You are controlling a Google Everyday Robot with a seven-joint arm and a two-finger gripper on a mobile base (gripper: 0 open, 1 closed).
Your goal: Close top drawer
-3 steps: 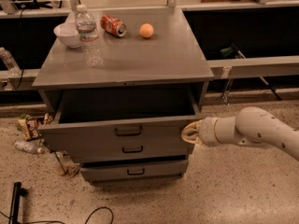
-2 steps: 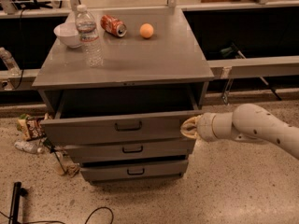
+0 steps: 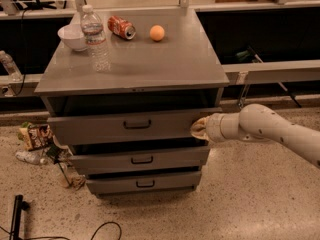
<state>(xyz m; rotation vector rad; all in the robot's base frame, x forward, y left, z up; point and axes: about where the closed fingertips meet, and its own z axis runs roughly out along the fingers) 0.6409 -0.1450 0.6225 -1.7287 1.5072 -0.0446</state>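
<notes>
The top drawer [image 3: 100, 126] is a wide grey front with a small dark bar handle [image 3: 137, 124] at its centre. It stands out only a little from the grey cabinet [image 3: 190, 69], with a dark gap above it. My gripper [image 3: 198, 128] is at the drawer front's right end, touching it, on the end of my white arm [image 3: 265, 129] that reaches in from the right.
Two shorter drawer fronts [image 3: 140, 159] sit below, each standing out slightly. On the cabinet top stand a water bottle [image 3: 94, 38], a white bowl [image 3: 73, 36], a red can [image 3: 121, 27] and an orange [image 3: 157, 32]. Litter [image 3: 34, 136] lies on the floor at left.
My gripper has moved towards the cabinet with the drawer front's right end. The top drawer has slid in and the dark opening above it is narrower.
</notes>
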